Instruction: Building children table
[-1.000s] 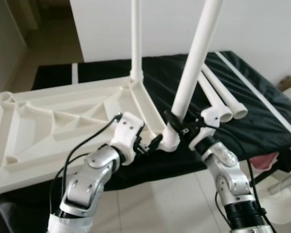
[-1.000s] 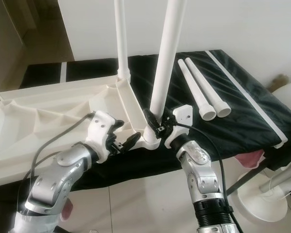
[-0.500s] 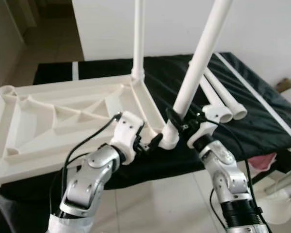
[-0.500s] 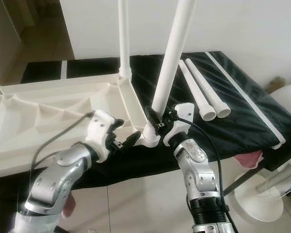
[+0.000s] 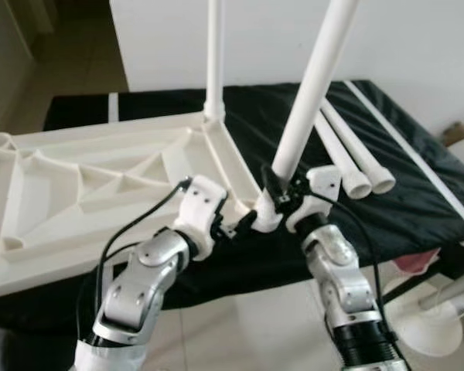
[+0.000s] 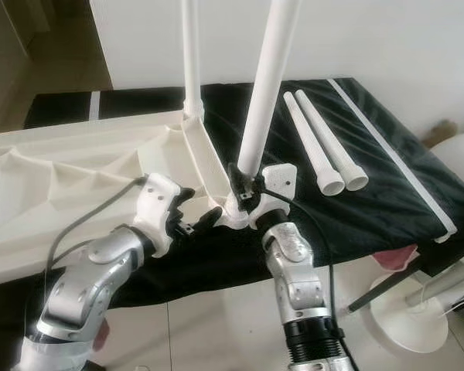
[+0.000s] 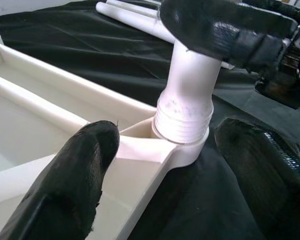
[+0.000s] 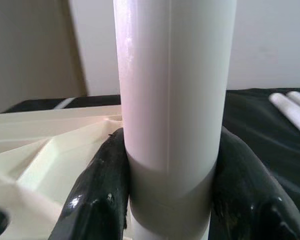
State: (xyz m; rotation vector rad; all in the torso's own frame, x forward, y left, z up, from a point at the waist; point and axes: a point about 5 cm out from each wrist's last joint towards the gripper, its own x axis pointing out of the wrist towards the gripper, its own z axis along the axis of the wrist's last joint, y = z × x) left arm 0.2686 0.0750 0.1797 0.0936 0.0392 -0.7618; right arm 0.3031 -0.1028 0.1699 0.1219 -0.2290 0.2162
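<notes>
Right hand clamps the tilted white leg at the upturned tabletop's near corner, centre frame at the bench edge, while left hand straddles the socket, fingers apart.

Loose legs beside corner socket

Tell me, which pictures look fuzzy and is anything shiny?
Left wrist view: the left pincer's black fingers are soft and out of focus up close, while the leg's threaded end is sharp. Right wrist view: the table leg has a pale sheen down it, and the black fingers show small glints. Eye views: mildly soft overall, with a bright white wall.
</notes>
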